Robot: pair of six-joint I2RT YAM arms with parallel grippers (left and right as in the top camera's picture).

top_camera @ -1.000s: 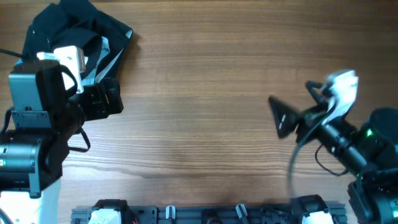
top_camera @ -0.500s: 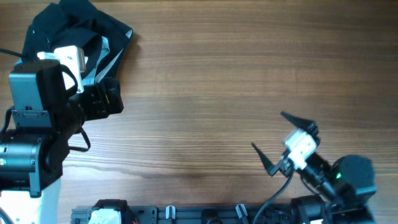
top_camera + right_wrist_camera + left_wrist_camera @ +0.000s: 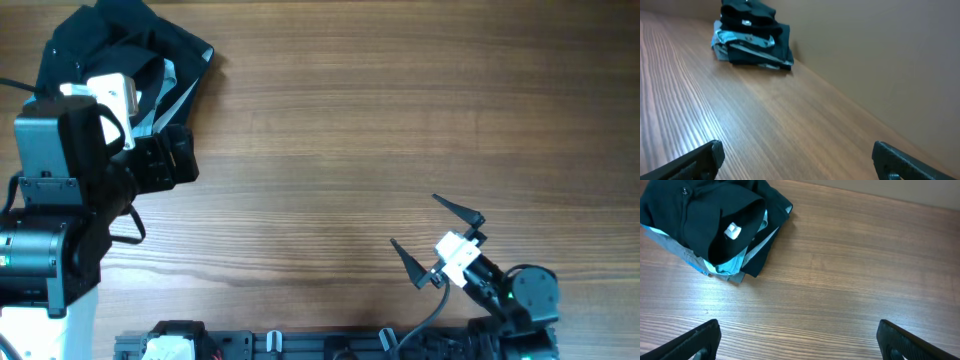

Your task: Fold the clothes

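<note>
The black T-shirt (image 3: 110, 40) lies crumpled on top of a pile at the table's far left corner. Its small white label (image 3: 731, 231) shows in the left wrist view, where the shirt (image 3: 695, 210) fills the upper left. The pile is small and far off in the right wrist view (image 3: 751, 22). My left gripper (image 3: 165, 160) hovers just in front of the pile, open and empty (image 3: 800, 342). My right gripper (image 3: 430, 238) is open and empty (image 3: 800, 160), low near the front right edge, far from the shirt.
A light blue folded shirt (image 3: 732, 266) and a grey folded garment (image 3: 677, 250) lie under the black shirt. The wooden table (image 3: 340, 130) stretches between the arms. A beige wall (image 3: 880, 50) stands behind the table. A rail (image 3: 330, 345) runs along the front edge.
My right arm has swung from the right middle down toward the front right edge, gripper still open. The left arm and the pile have not moved.
</note>
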